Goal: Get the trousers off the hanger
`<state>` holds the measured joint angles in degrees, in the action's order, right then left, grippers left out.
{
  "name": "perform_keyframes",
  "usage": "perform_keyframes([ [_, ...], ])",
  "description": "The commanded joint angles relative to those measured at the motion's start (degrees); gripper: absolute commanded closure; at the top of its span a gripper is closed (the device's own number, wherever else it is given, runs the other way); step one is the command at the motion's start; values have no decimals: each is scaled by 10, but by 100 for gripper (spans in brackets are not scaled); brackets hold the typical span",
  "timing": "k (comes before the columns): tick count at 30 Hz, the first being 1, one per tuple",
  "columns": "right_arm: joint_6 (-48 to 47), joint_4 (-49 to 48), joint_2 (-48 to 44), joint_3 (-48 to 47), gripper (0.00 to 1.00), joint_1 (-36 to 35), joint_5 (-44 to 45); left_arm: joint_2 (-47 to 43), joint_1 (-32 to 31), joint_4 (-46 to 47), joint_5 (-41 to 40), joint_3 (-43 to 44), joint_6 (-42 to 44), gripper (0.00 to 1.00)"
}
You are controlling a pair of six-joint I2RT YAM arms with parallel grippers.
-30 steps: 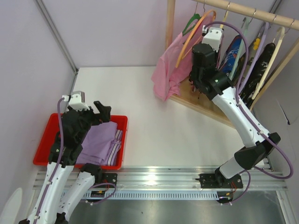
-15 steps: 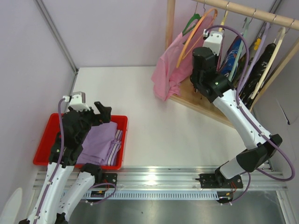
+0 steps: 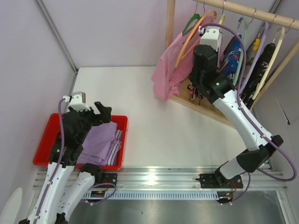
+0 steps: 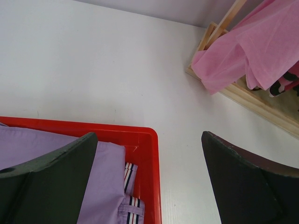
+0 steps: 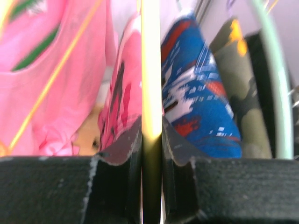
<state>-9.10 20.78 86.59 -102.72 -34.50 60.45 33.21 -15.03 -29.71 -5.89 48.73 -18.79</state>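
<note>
Hanger: thin, yellow, arched; in right wrist view runs straight up toward 12 o'clock; lower stretch pinched between closed fingers of right gripper; in top view only short yellow sliver shows, at 1 o'clock of frame, just under wooden rail.

Trousers: soft cloth, pink camouflage print with magenta, white and black patches; hanging limp, touching hanger on its 9 o'clock side; lower end hidden.
</note>
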Motion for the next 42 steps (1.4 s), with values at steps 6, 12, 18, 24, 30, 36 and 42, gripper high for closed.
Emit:
perform_keyframes([
  [6, -116, -147, -23, -111, 100, -50, 29, -2, -4, 22, 9, 4, 19, 0],
  [12, -131, -162, -50, -111, 100, -81, 21, 3, -4, 28, 37, 12, 27, 1],
  [18, -132, -166, -92, -82, 100, -109, 20, 8, -4, 33, 83, 28, 35, 1],
  [24, -93, -133, -149, -26, 100, -137, 42, 26, -4, 65, 190, 55, 43, 1],
  [30, -34, -93, -235, 68, 100, -153, 24, 61, -7, 96, 282, 101, 30, 0],
  [36, 0, -80, -302, 114, 100, -163, -14, 124, -34, 118, 337, 159, 16, 1],
  [42, 7, -42, -334, 130, 100, -167, -65, 197, -92, 114, 313, 246, 14, 0],
])
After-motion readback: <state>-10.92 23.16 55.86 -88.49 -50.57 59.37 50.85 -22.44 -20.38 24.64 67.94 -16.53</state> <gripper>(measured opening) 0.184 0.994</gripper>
